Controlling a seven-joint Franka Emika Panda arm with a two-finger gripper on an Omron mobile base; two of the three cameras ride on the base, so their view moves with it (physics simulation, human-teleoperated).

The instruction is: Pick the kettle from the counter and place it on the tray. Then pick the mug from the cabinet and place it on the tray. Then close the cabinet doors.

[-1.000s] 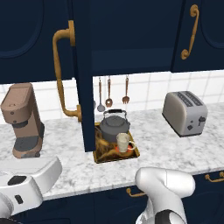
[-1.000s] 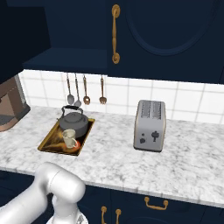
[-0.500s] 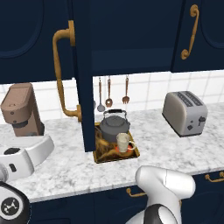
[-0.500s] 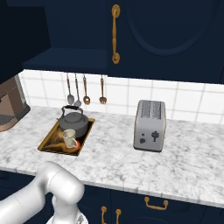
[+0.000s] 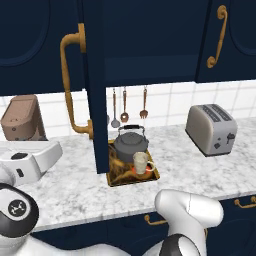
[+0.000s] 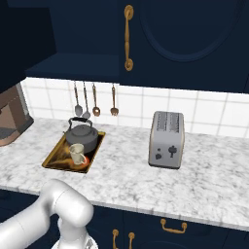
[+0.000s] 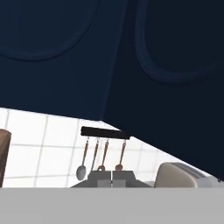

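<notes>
**Left base view first: arm swinging out low on the left, one door standing open**

Left base view is showing the white arm moving: over the last second its forward link has been swinging leftward and forward, so that it is now lying across the left end of the desk (image 5: 65, 192), below the brown coffee machine (image 5: 21, 119). Nothing on the desk has shifted meanwhile. The kettle (image 5: 131, 145) is sitting at the back of the tray (image 5: 114, 180), and the mug (image 5: 140, 162) is standing just in front of it, near the tray's front right corner. Both placing steps look finished, so what is remaining is the cabinet doors. The left cabinet door (image 5: 95, 75) is standing open, edge-on to the camera, with its brass handle (image 5: 69, 85) facing left; the arm appears to be working its way round to the outer face of that door to push it shut.

Right base view is giving the same layout from the other side: kettle (image 6: 81, 136) and mug (image 6: 77, 154) both on the tray (image 6: 56, 158), the tray near the left end of the desk (image 6: 194, 170), and the toaster (image 6: 167, 139) well apart to its right. The right cabinet door (image 6: 175, 39) is looking shut here.

Hand view is looking up at dark navy door panels (image 7: 57, 57), with the hanging utensils (image 7: 100, 157) below them. The pincer (image 7: 111, 180) is fully closed, tips touching, gripping nothing and touching no door yet.
</notes>
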